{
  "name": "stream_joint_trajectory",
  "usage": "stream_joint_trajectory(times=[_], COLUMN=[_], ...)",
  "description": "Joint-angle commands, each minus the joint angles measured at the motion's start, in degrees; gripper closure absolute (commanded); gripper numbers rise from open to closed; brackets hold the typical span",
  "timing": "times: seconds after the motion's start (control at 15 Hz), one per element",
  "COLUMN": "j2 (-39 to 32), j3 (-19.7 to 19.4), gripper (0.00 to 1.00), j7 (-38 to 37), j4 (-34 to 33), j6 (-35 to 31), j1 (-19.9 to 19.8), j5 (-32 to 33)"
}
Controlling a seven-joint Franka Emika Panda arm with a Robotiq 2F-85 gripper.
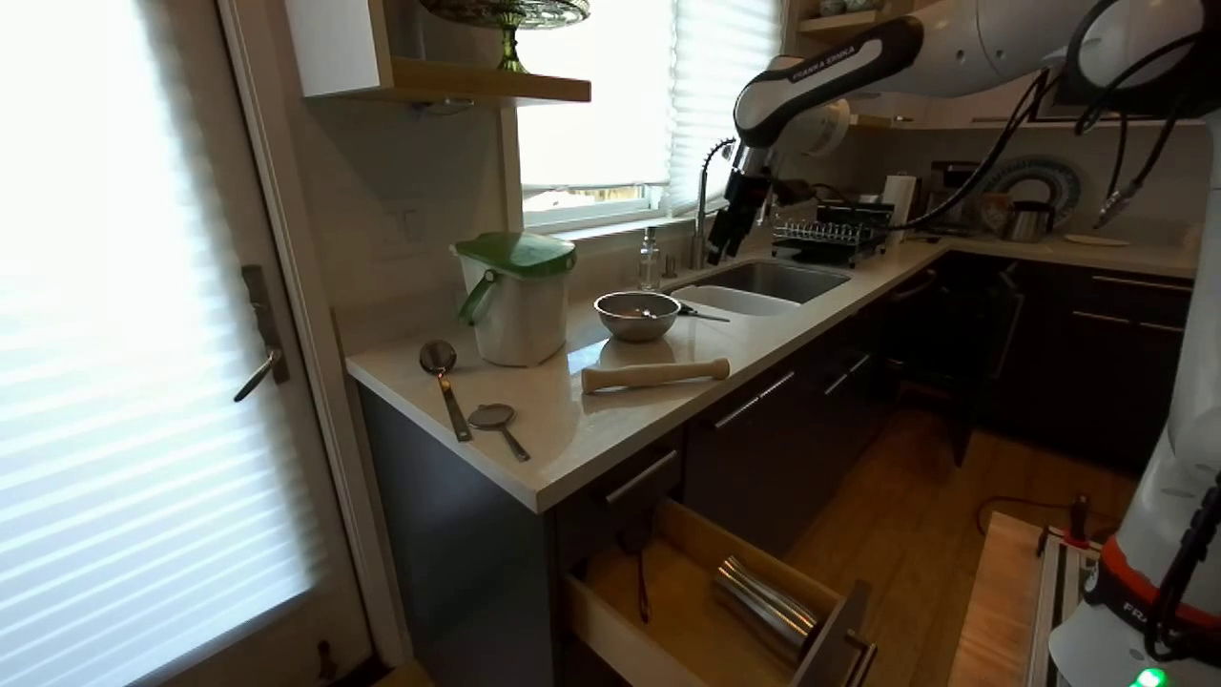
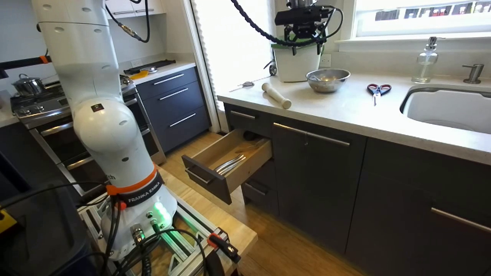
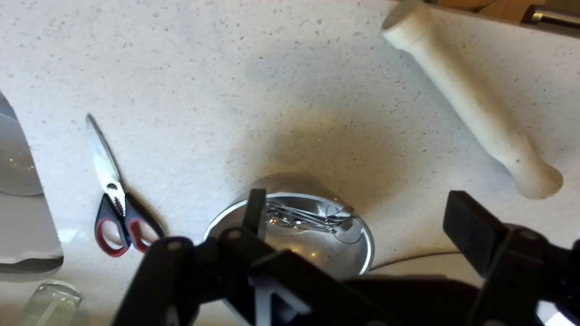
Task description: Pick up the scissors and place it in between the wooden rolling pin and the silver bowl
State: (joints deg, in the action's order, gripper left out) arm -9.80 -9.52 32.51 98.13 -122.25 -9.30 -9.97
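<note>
Although the scissors (image 3: 112, 186) lay in plain sight on the surface (image 3: 272, 81), between the sink (image 2: 447, 105) and the silver bowl (image 2: 329, 85), they were well off to the sink side of the tool (image 3: 364, 218), at left in the wrist view. Their long axis ran with handles rearward and tip toward the surface's front edge, roughly square to the line joining the tool's 2 fingertips; a sideways shift, then a descent, was judged to be the need, with little wrist turn. Condition: steel blades were together or nearly so, handles black outside and red inside the 2 loops. The tool hung raised, its fingers wide apart, nothing held. Metal items (image 3: 312, 219) sat in the bowl. Farther out, the wooden rolling pin (image 3: 471, 104) lay slantwise, on the opposite side of the bowl from the scissors. The pick was assessed as not yet made.
</note>
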Motion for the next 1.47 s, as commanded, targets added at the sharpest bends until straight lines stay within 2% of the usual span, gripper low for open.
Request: stream_joint_trajectory(times=[0.0,0.2,0.27,0.53,0.6,1.4], j2=[-7.3,-13.0,-14.9,-20.7,-17.0,-17.5], j3=[1.2,2.2,1.9,3.4,3.2,3.9], gripper=[0.00,0.00,0.00,0.00,0.00,0.00], j7=[7.0,11.1,10.6,9.9,9.2,9.2], j4=[-9.8,-16.9,-18.9,-25.8,-21.3,-22.1], j6=[1.1,0.5,-0.8,0.4,-0.7,-0.7], j1=[-4.0,-6.4,-6.8,-10.6,-9.2,-9.7], j5=[-2.3,-2.4,-0.6,-3.4,-0.7,-0.8])
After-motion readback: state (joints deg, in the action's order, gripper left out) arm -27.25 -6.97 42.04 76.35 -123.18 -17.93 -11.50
